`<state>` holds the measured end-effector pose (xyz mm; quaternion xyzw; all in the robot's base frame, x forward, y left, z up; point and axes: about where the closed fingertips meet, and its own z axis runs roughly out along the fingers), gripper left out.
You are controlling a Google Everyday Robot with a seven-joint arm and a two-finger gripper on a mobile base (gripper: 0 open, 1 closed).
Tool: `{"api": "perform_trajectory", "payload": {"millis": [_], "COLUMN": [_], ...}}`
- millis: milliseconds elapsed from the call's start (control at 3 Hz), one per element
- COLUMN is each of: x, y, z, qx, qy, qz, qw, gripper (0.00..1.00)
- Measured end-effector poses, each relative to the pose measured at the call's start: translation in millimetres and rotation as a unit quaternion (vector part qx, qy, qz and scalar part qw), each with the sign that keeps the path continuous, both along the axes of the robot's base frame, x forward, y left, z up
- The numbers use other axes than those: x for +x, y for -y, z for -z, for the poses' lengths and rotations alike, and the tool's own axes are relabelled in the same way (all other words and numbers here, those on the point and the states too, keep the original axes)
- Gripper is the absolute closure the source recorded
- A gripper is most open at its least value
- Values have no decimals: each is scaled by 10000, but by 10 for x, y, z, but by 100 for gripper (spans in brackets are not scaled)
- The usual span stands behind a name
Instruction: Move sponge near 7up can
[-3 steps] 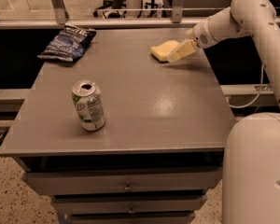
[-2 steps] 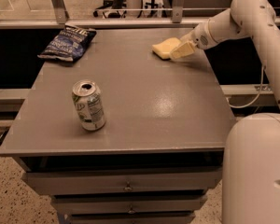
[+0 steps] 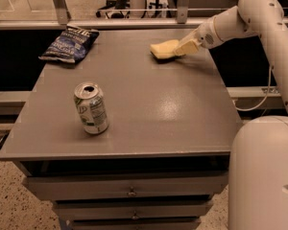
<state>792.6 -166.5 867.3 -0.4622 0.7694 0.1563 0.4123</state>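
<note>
The pale yellow sponge [image 3: 163, 49] is at the far right of the grey table top [image 3: 149, 104], just above its surface. My gripper [image 3: 181, 48] reaches in from the right and is shut on the sponge's right end, its cream fingers [image 3: 187, 46] hiding that end. The 7up can [image 3: 91, 108] stands upright near the front left of the table, open-topped, with a green and white label. The sponge is well apart from the can, up and to the right of it.
A dark blue snack bag [image 3: 69, 44] lies at the far left corner. The white arm [image 3: 259, 13] and the robot body [image 3: 264, 176] fill the right side. Drawers [image 3: 129, 191] sit under the table's front edge. A rail runs behind the table.
The gripper and the sponge have shifted slightly left together, toward the table's middle. The can and the snack bag have not moved.
</note>
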Motion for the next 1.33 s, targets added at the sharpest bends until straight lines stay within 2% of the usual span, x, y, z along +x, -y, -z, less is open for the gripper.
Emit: {"api": "perform_trajectory", "payload": {"millis": [333,667,1000,1333], "x": [-131,-337,-888,-1437], "y": [-194,-375,-606,-781], "z": [-203,-367,-552,-606], "qx": [17,73,70,-99], "qy": [155,229,359,612], "qz": [-396,-800,-1468,-2029], "qw": [9991,9965,9885,9772], "gripper": [100,100,100,100]}}
